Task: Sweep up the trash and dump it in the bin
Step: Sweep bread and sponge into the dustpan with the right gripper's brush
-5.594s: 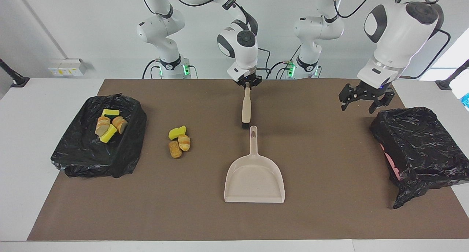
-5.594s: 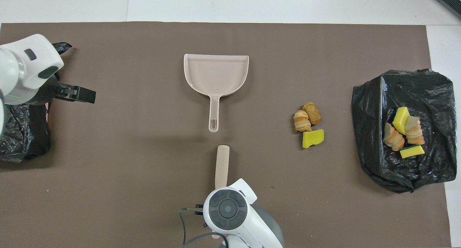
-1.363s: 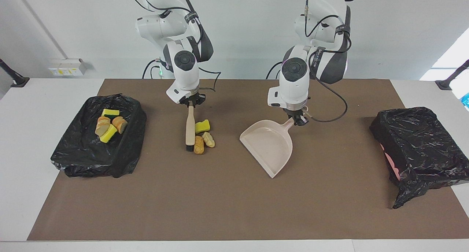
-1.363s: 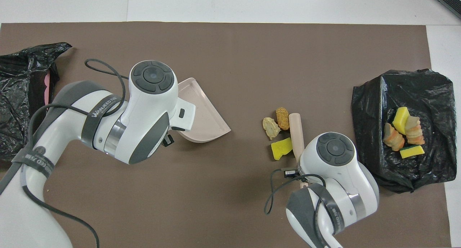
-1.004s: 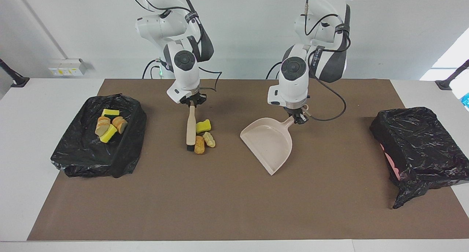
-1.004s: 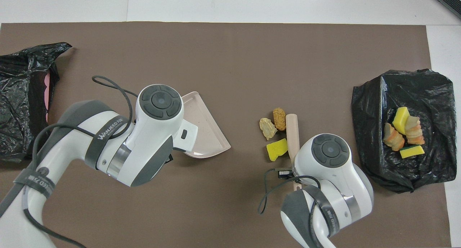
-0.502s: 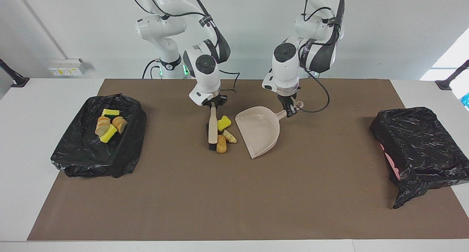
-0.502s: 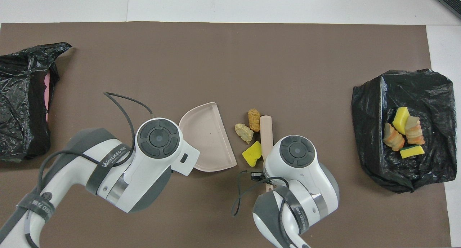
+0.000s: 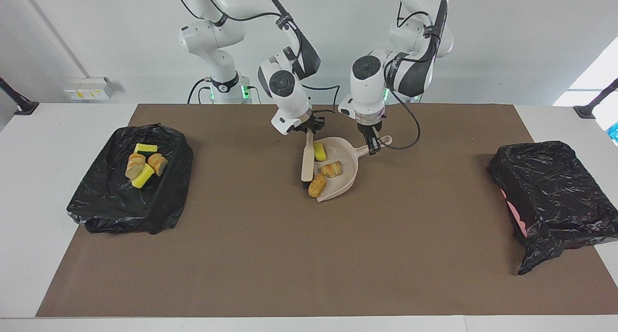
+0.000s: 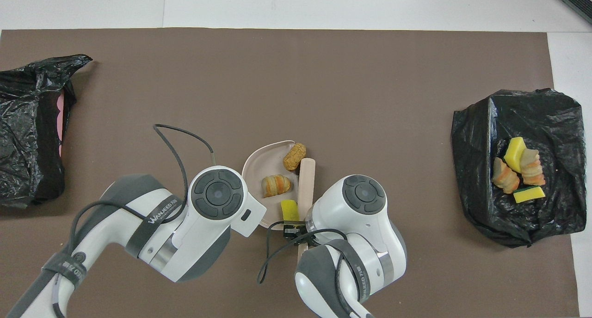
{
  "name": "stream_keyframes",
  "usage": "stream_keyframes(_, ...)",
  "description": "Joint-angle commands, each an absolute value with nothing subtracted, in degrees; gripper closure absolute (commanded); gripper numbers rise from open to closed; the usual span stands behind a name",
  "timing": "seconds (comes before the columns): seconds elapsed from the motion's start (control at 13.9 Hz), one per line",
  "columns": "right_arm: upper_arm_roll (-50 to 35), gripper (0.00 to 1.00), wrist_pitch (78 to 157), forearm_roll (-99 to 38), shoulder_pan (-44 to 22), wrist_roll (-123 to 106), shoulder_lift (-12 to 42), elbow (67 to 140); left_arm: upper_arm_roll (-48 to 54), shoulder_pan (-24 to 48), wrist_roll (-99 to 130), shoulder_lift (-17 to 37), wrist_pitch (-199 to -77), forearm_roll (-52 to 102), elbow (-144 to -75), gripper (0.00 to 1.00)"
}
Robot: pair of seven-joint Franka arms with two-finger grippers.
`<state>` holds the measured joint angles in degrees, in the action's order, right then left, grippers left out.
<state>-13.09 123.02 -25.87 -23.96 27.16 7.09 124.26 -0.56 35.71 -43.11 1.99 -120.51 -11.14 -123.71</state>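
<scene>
Brown matting (image 9: 299,255) covers the white counter (image 9: 58,129), and the work sits near its middle, close to the robots. The left gripper (image 9: 372,149) has its fingers closed on the handle of the beige dustpan (image 9: 344,175), holding the pan low with its open mouth turned toward the right arm's end of the counter so scraps can be pushed straight in. The right gripper (image 9: 309,128) has its fingers clamped on the top of the beige brush (image 9: 307,160), which hangs bristles-down along the pan's mouth like a gate, there to drive the trash in. A yellow sponge chunk (image 9: 319,151) and a striped bread piece (image 9: 331,169) already lie inside the pan; a brown bread lump (image 9: 316,186) sits at the lip beside the bristles, and whether it is fully on the pan is hard to tell. Two black-bagged bins stand at the counter's ends: the one toward the right arm's end (image 9: 108,201) holds more sponge and bread scraps (image 9: 143,164), while the bag toward the left arm's end (image 9: 555,197) looks closed over, so the open bin seems the likelier place to dump.
</scene>
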Motion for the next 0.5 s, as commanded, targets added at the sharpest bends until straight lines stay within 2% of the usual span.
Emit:
stream_keyframes(0.0,-13.4,1.00,121.8,-27.7,-24.0,26.7,10.1,119.3,-0.8,36.2,-44.5,0.6,-127.1,-11.5,-127.2,1.00)
stream_keyframes(0.22,-13.1,1.00,117.7,-29.6,-22.9,18.3,9.0,118.7,-0.8,35.2,-46.6,1.2,-130.5,-11.3,-127.1,1.00)
stream_keyframes(0.43,-13.0,1.00,111.0,-28.4,-18.6,10.1,6.7,118.3,-0.7,33.9,-46.6,1.4,-131.9,-10.0,-127.1,1.00)
